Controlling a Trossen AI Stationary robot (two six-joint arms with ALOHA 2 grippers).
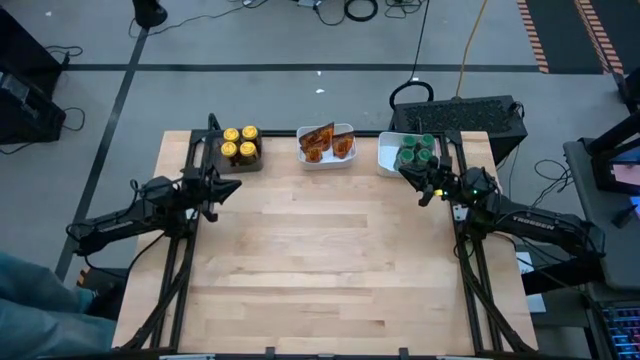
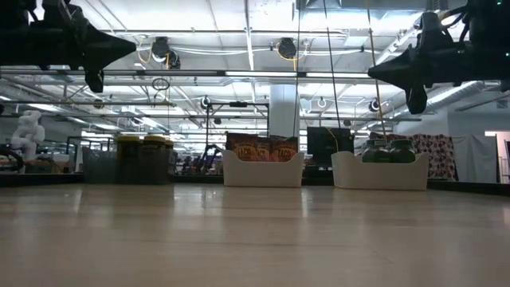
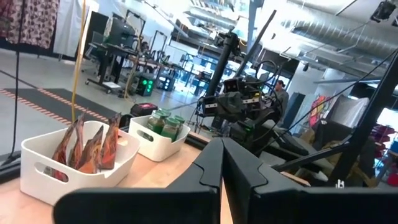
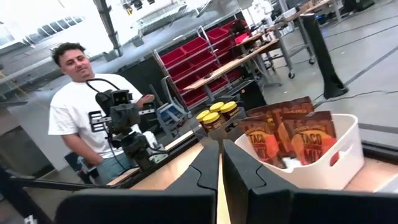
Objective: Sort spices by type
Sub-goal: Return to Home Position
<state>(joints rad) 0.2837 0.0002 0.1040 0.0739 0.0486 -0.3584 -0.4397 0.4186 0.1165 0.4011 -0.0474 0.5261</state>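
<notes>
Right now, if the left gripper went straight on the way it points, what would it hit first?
Probably the right gripper, straight across from the left gripper; nothing nearer shows, but depth is unclear.

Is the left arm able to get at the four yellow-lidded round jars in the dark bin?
Probably yes: the left gripper hangs raised just before the dark bin, the yellow-lidded jars stand uncovered, and nothing lies between. The right gripper waits across the table.

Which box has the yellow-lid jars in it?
The dark bin, leftmost of the three boxes in the high view. The other two are white: the middle tray holds orange packets, the right tray green-lidded jars.
</notes>
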